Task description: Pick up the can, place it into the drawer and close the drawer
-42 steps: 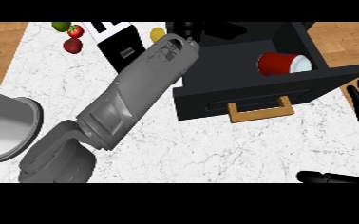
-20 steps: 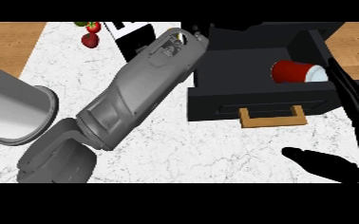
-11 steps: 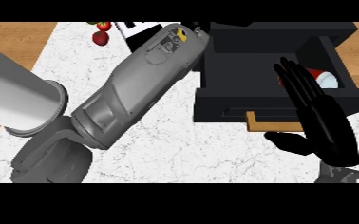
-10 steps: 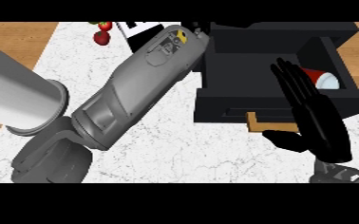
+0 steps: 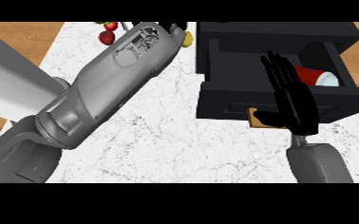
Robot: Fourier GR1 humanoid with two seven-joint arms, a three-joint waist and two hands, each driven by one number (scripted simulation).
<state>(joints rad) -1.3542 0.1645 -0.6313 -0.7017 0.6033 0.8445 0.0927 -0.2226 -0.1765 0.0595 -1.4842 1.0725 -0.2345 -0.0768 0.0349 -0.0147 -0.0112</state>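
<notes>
White marbled counter (image 5: 175, 137) is seen under the black drawer (image 5: 231, 76), which is pulled out. The red can (image 5: 317, 77) is already lying inside the drawer, at its right side. The right hand (image 5: 291, 99) is held open, fingers straight, over the drawer front. The left hand is hidden behind its forearm, so its state cannot be told. If the push is given off-centre, the drawer could probably jam, or the can could roll.

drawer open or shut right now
Open: the drawer stands out from the cabinet front and the red can lies inside, visible behind the right hand.
</notes>
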